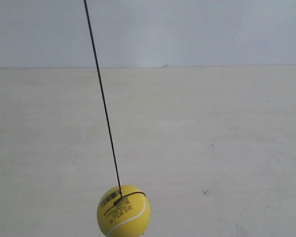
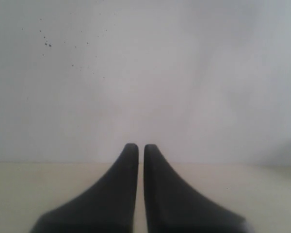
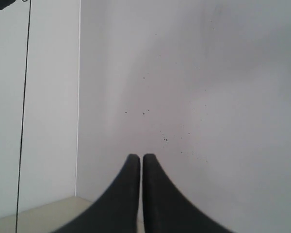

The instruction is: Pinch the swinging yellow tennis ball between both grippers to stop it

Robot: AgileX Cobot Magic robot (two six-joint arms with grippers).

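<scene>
The yellow tennis ball (image 1: 123,211) hangs low at the bottom of the exterior view, left of centre, barcode label and white seam showing. Its thin black string (image 1: 102,96) slants up to the top edge. Neither arm appears in the exterior view. In the left wrist view my left gripper (image 2: 137,147) is shut, its black wedge jaws nearly touching with nothing between them, facing a pale wall. My right gripper (image 3: 137,157) is likewise shut and empty. The string (image 3: 23,121) runs as a thin line in the right wrist view; the ball is out of both wrist views.
A pale cream table surface (image 1: 212,148) stretches back to a light grey wall (image 1: 197,29). The right wrist view shows a wall corner (image 3: 79,97) and a dark object (image 3: 2,4) at the frame's edge where the string ends.
</scene>
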